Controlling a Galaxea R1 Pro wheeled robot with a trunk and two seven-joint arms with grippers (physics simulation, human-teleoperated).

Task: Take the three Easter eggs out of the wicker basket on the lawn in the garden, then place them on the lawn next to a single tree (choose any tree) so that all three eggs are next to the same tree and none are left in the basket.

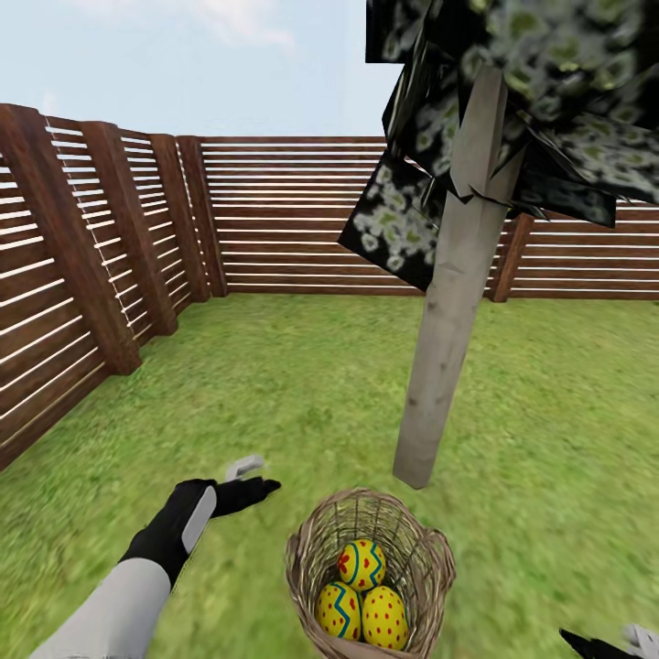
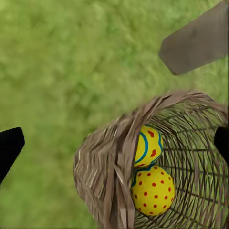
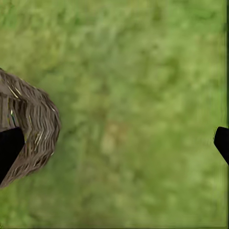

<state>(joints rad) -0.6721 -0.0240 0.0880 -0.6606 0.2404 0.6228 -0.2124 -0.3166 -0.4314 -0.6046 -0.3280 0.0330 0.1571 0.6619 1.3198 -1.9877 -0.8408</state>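
The wicker basket (image 1: pixel 430 558) stands on the lawn (image 1: pixel 302 384) just in front of the tree's pale trunk (image 1: pixel 453 302). Three yellow Easter eggs with red dots lie inside it: one on top (image 1: pixel 361 563) and two below (image 1: pixel 339 609) (image 1: pixel 384 618). My left gripper (image 1: pixel 256 476) hovers open over the grass to the left of the basket, empty. In the left wrist view the basket (image 2: pixel 102 162), two eggs (image 2: pixel 148 145) (image 2: pixel 152 190) and the trunk base (image 2: pixel 195 43) show between wide-apart fingertips (image 2: pixel 9 148). My right gripper (image 1: pixel 613 641) is open, low to the right of the basket (image 3: pixel 33 129).
A brown slatted wooden fence (image 1: pixel 91 265) runs along the left and across the back (image 1: pixel 293 210). The tree's dark leafy crown (image 1: pixel 513 91) hangs overhead. Open grass (image 1: pixel 567 439) spreads around the trunk and to both sides of the basket.
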